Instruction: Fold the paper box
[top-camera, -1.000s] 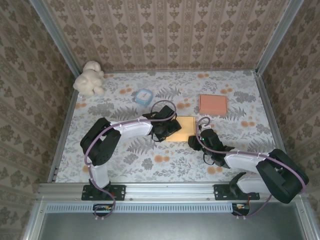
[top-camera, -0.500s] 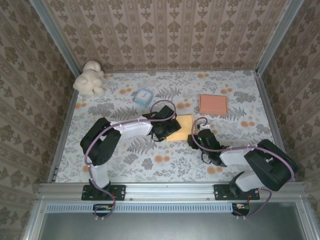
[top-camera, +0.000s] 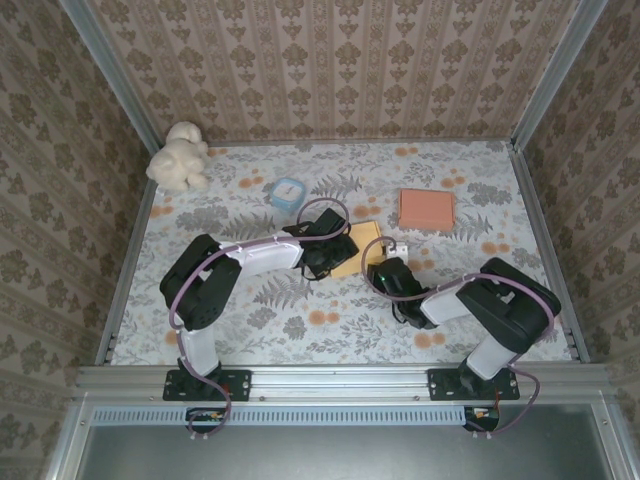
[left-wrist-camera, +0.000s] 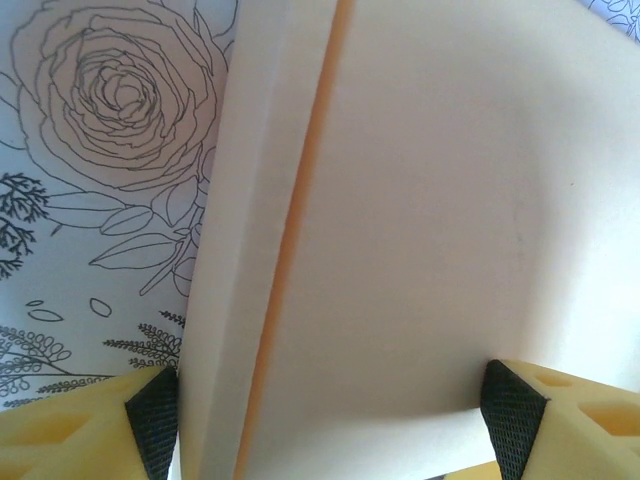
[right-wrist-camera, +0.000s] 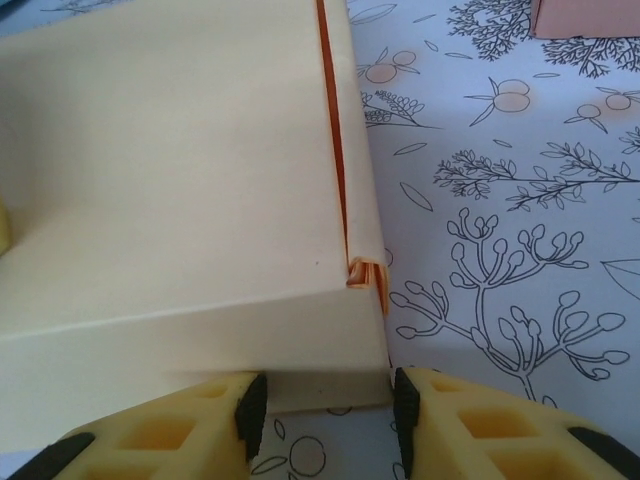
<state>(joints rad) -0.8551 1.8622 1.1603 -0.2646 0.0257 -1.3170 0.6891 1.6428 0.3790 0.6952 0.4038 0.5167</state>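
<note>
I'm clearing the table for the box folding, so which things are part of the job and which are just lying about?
Job: yellow paper box, left gripper, right gripper.

Lying about: orange pad, blue-rimmed item, plush toy.

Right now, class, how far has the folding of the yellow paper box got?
Done: the paper box has a side wall folded up, its crease visible. In hand: the left gripper straddles one end, the right gripper the other's corner. Left: the remaining folds; the pictures cannot show how many.
</note>
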